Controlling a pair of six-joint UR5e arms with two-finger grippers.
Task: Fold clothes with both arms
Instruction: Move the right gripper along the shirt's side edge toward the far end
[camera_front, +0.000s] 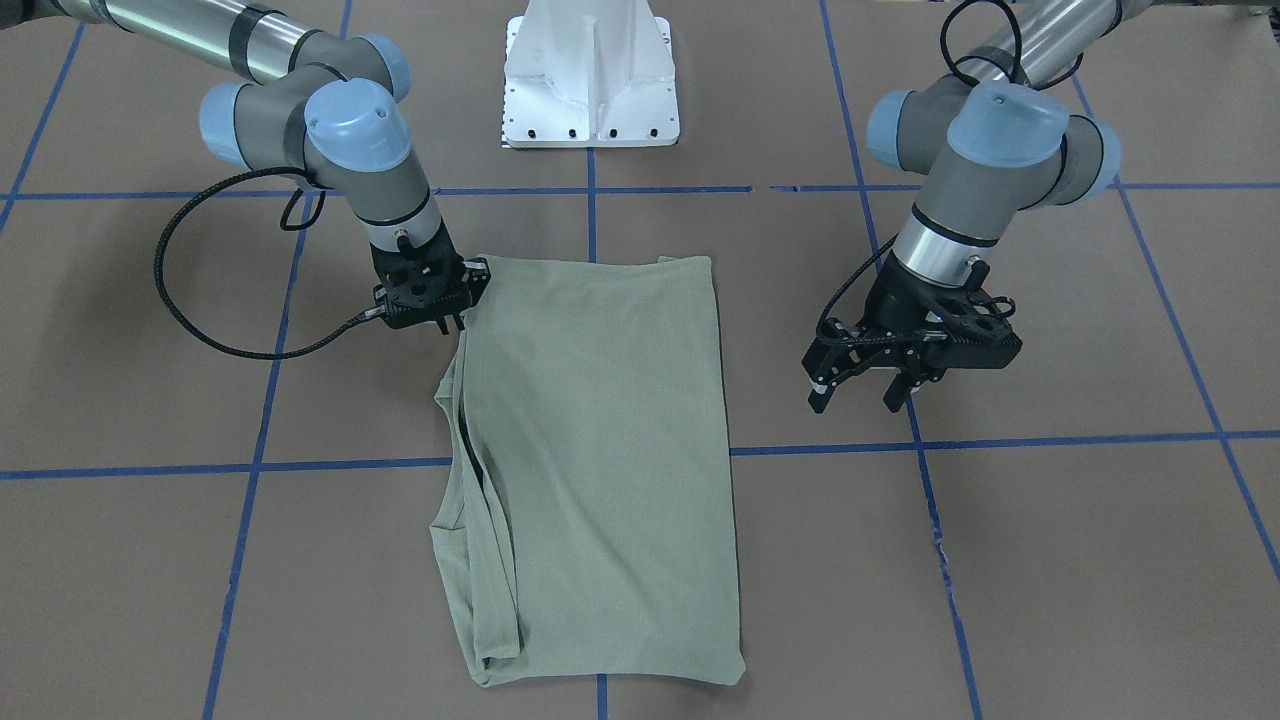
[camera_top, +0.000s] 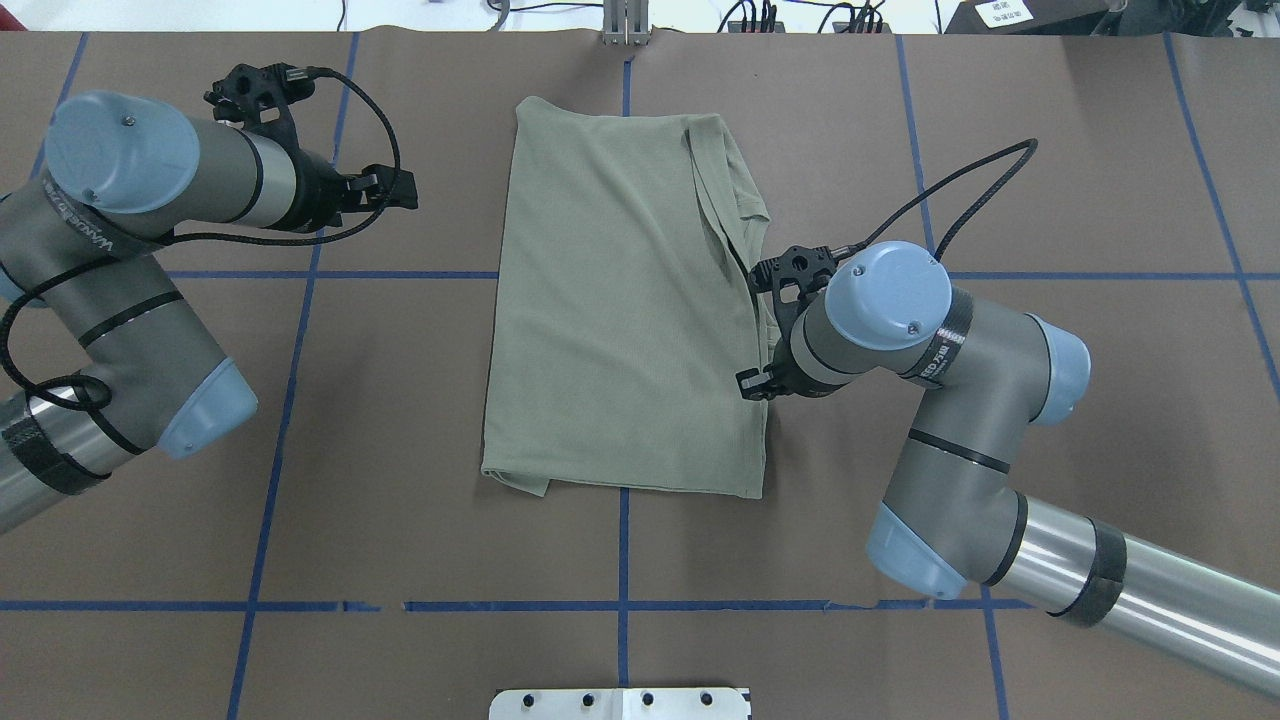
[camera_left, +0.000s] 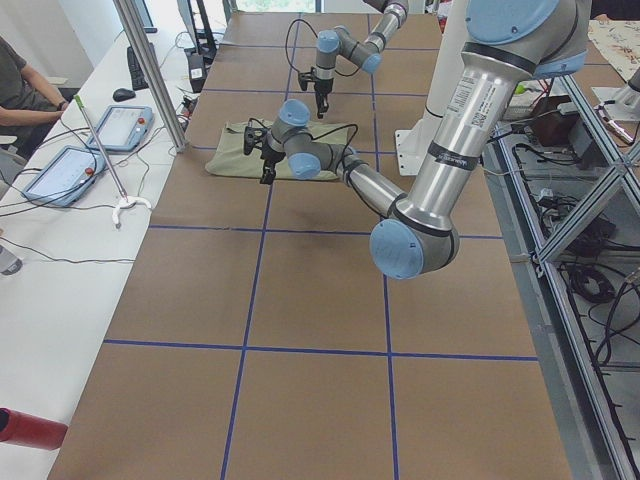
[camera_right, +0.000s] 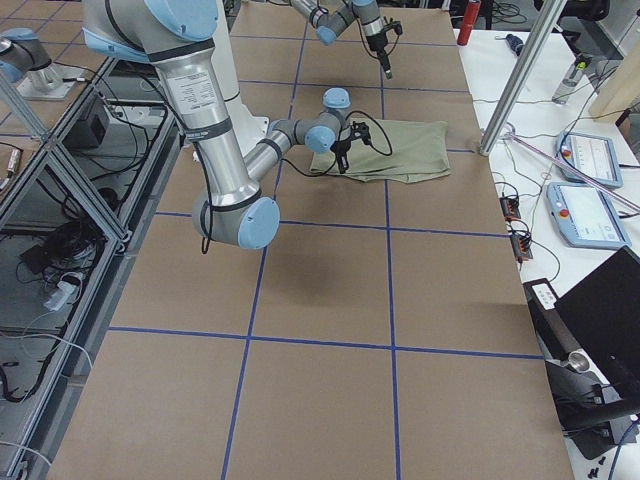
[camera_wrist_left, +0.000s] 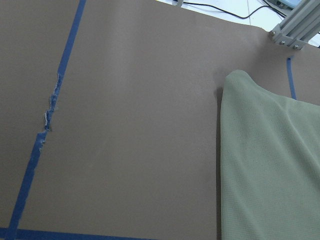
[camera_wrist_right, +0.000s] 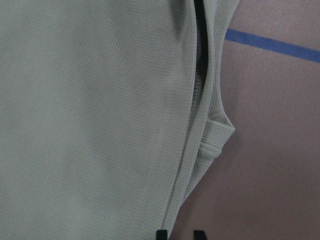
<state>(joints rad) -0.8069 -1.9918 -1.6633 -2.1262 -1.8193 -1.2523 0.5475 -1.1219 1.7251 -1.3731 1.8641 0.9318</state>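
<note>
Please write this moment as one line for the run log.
shirt: folded into a rectangle, flat | right gripper: at shirt edge, grip unclear | left gripper: open, clear of shirt

I watch from overhead behind the robot, looking forward and down, and from across the table (camera_front: 1050, 560), facing it steeply. Both frame the sage-green shirt (camera_front: 600, 420) and white pedestal base (camera_front: 592, 90). My two end cameras look along the table from afar. Only the right wrist camera sits close above the shirt's edge.
</note>
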